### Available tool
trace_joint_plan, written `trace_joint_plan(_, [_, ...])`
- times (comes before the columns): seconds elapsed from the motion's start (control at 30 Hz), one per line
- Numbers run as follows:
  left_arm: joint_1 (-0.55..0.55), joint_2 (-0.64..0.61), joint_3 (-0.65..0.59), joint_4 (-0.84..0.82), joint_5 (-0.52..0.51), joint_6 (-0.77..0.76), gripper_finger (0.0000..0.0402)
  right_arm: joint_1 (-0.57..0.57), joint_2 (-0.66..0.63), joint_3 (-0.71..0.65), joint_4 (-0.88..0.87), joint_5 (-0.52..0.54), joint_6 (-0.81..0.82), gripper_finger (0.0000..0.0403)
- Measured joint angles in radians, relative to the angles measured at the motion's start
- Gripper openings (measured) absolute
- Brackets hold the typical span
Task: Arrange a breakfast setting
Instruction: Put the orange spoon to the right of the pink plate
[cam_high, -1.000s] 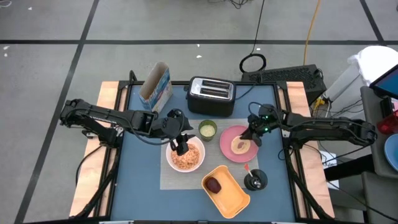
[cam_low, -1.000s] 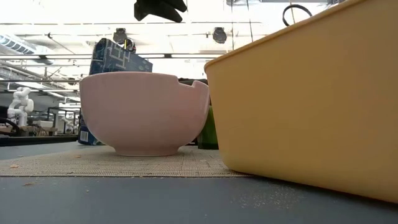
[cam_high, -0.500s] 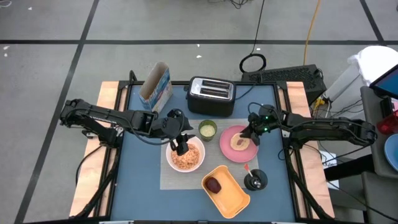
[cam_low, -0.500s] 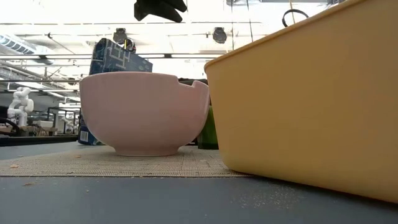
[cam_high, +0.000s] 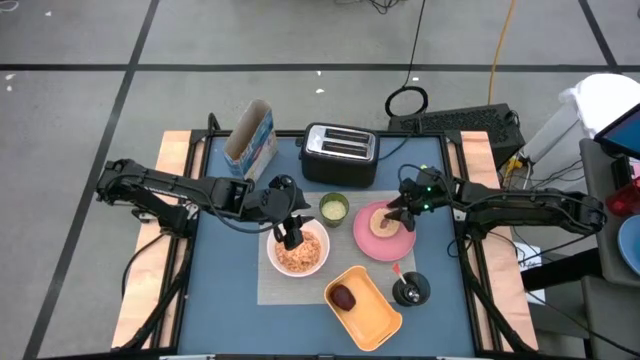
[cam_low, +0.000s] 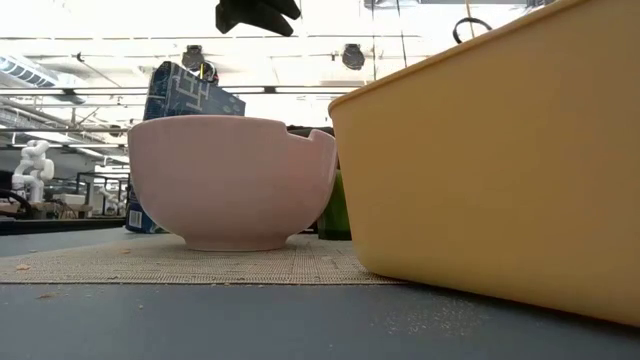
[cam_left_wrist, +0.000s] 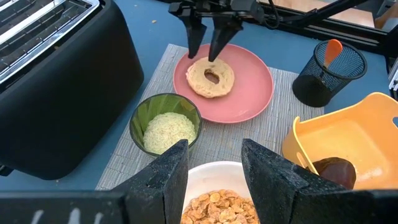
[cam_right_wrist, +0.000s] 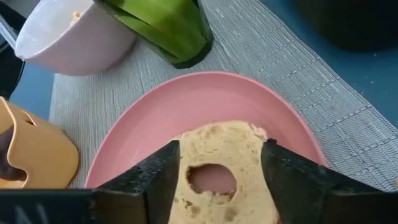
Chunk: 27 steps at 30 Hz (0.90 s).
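Note:
The grey placemat (cam_high: 270, 285) holds the white bowl (cam_high: 274, 258) of cereal, the pale-green cup (cam_high: 333, 208) of grains and the pink plate (cam_high: 362, 242). The round bread piece (cam_high: 383, 226) lies flat on the plate. My right gripper (cam_high: 400, 213) is open low over the bread (cam_left_wrist: 211, 78); in the right wrist view (cam_right_wrist: 219, 152) its fingers stand on either side of it. My left gripper (cam_high: 290, 236) is open and empty above the bowl; the low view (cam_low: 257, 15) shows it well clear of the rim. My right gripper comes down on the bread from above with its fingers (cam_left_wrist: 194, 46) open. I cannot tell whether they touch it. The bread lies flat on the plate.
The black-and-silver toaster (cam_high: 339, 153) stands behind the cup, a cereal box (cam_high: 250, 140) at the far left. The orange tray (cam_high: 365, 310) with a dark fruit sits at the mat's near right corner, a black mesh pot (cam_high: 410, 290) beside it.
My right gripper has moved a little toward the table's far edge over the plate. My left gripper has kept still over the bowl.

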Motion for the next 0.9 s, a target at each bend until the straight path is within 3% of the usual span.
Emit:
trace_joint_plan(0.33, [0.000,0.000,0.000,0.000,0.000,0.000,0.0154,0.000,0.000,0.000,0.169,-0.015,0.000,0.0258])
trace_joint_plan(0.67, [0.000,0.000,0.000,0.000,0.000,0.000,0.0154,0.000,-0.048,0.000,0.473,-0.226,0.060,0.0257])
trace_joint_plan(0.9, [0.000,0.000,0.000,0.000,0.000,0.000,0.0154,0.018,-0.136,0.001,0.551,-0.349,0.166,0.0256])
